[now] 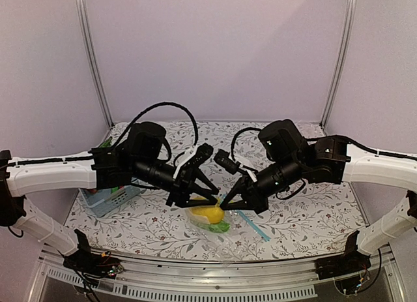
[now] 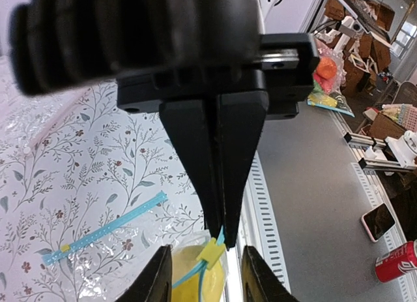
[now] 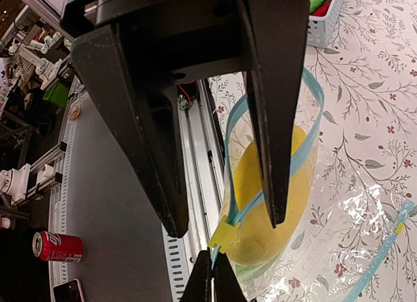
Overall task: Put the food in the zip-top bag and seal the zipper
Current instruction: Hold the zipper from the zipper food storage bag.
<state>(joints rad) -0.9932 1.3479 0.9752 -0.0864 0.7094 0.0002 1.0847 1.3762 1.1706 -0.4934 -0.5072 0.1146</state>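
Note:
The small clear zip-top bag [image 1: 207,218] is held up over the table's near middle. The yellow food [image 3: 260,204] and the green food [image 3: 260,271] are inside it. Its light-blue zipper [image 3: 306,152] shows two tracks spread apart, with a yellow slider [image 3: 225,235] at one end. My right gripper [image 2: 221,233] is shut on the zipper's end, just past the slider [image 2: 212,253]. My left gripper [image 3: 227,225] is open, one finger on each side of the bag's mouth near the slider. In the top view the left gripper [image 1: 215,199] and right gripper [image 1: 225,203] nearly meet.
A larger clear bag with a long blue strip [image 1: 255,226] lies flat on the table right of the held bag; it also shows in the left wrist view [image 2: 104,230]. A pale basket [image 1: 107,199] with green and red items stands at the left. The table's near edge is close.

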